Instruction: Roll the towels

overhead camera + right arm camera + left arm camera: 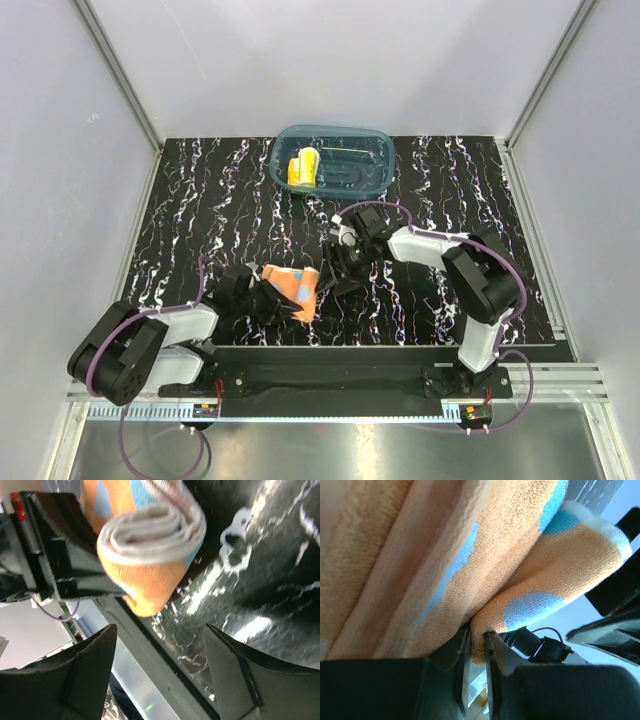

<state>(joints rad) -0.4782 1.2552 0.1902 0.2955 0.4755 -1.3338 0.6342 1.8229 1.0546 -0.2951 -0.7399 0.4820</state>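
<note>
The orange towel (293,284), with light-blue patches, lies rolled on the black marbled table (200,210) near the front. My left gripper (281,302) is shut on it; in the left wrist view the left gripper (478,639) pinches a fold of the orange towel (470,570) between both jaws. The right wrist view shows the orange towel's (150,545) spiral end. My right gripper (160,640) stands open just short of it, with nothing between its fingers. From above, the right gripper (337,272) sits at the roll's right end. The yellow towel (303,168) lies rolled in the tub.
A teal translucent tub (372,160) stands at the back middle of the table. The table's front edge and a metal rail (330,352) run just in front of the roll. Grey walls close in the table on three sides.
</note>
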